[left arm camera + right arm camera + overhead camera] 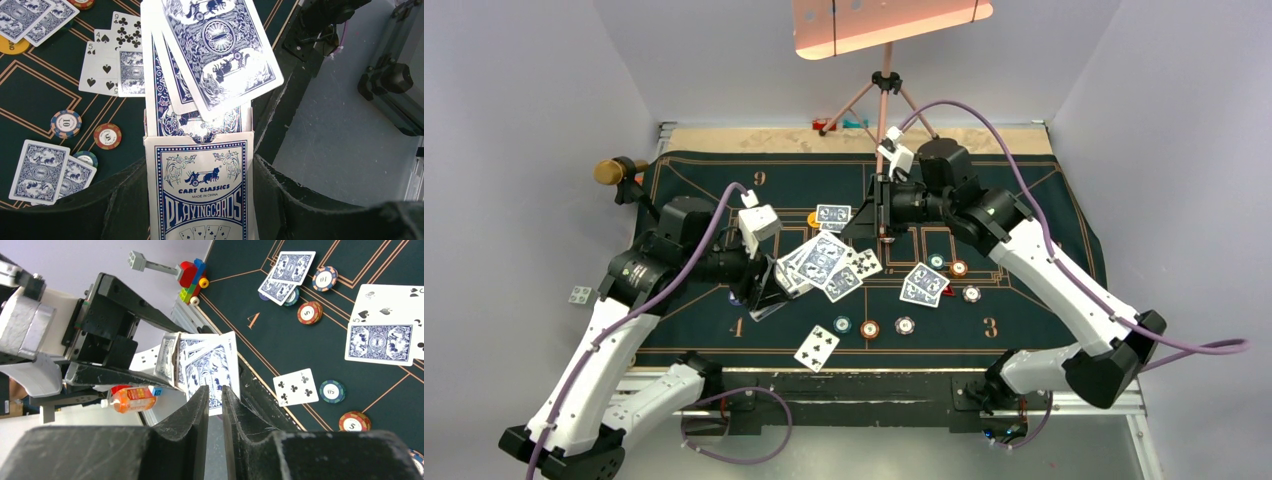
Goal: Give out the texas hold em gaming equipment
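My left gripper (200, 167) is shut on a blue-and-white playing card box (200, 195), held above the mat's left side (762, 300). Several blue-backed cards (220, 55) fan out of the box's open top (819, 258). My right gripper (215, 390) points at that fan from behind (885, 232). Its jaws are a narrow slit apart, and whether they pinch a card is unclear. Pairs of face-down cards (924, 284) (833, 215) lie on the felt. A face-up club card (816, 347) lies near the front. Teal (842, 324), orange (869, 328) and white (905, 324) chips sit in a row.
The dark green felt mat (1024, 330) covers the table. More chips (959, 268) lie right of centre, and face-up cards (117, 60) beside the fan. A tripod (886, 85) stands at the back, a gold knob (609, 172) at the left edge, and a toy-brick figure (192, 280) off the mat.
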Available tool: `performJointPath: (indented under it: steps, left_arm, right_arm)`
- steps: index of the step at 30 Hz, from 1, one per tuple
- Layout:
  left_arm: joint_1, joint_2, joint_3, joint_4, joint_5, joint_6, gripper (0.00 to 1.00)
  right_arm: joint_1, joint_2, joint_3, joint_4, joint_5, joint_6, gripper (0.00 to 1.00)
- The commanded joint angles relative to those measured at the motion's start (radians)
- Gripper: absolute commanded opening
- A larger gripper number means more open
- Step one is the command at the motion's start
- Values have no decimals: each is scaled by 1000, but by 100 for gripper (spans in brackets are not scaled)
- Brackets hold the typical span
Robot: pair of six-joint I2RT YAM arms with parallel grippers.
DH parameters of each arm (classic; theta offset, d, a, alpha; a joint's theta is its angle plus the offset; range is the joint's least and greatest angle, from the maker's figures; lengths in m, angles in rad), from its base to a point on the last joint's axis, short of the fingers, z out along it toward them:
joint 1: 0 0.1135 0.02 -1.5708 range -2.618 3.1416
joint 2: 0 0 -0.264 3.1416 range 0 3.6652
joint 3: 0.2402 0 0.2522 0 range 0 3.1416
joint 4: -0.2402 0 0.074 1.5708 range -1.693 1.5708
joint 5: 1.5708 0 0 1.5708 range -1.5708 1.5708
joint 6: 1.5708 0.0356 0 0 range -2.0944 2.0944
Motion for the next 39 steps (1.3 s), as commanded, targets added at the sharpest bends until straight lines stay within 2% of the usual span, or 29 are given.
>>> performJointPath:
  steps: [1, 3, 8, 13, 15, 18, 24, 30, 36, 39]
  left_arm:
    - [7, -18, -6, 37, 30, -9, 0]
    - [7, -20, -5, 34, 25, -7, 0]
    - [7, -19, -10, 43, 29, -13, 0]
    - [7, -19, -4, 38, 28, -10, 0]
    - [7, -17, -4, 40, 27, -10, 0]
    - [7, -15, 3, 40, 24, -9, 0]
    - [8, -9, 17, 34, 17, -7, 0]
    - [10, -7, 22, 35, 13, -6, 0]
    - [11, -3, 28, 35, 12, -7, 0]
    - [13, -6, 25, 35, 10, -7, 0]
  right_arm:
    - [-1, 17, 10, 45, -15, 0, 20]
    - [-1, 17, 13, 43, -9, -3, 20]
    - [-1, 26, -6, 40, -16, -7, 29]
    - [-1, 2, 6, -4, 29, -32, 65]
    - [2, -15, -8, 12, 54, -31, 75]
    - [36, -6, -26, 23, 62, -25, 82]
    - [120, 58, -31, 37, 59, 7, 84]
    - [161, 53, -82, 63, 54, 52, 79]
    - [174, 49, -93, 38, 69, 62, 71]
    - [174, 36, -85, 30, 69, 65, 63]
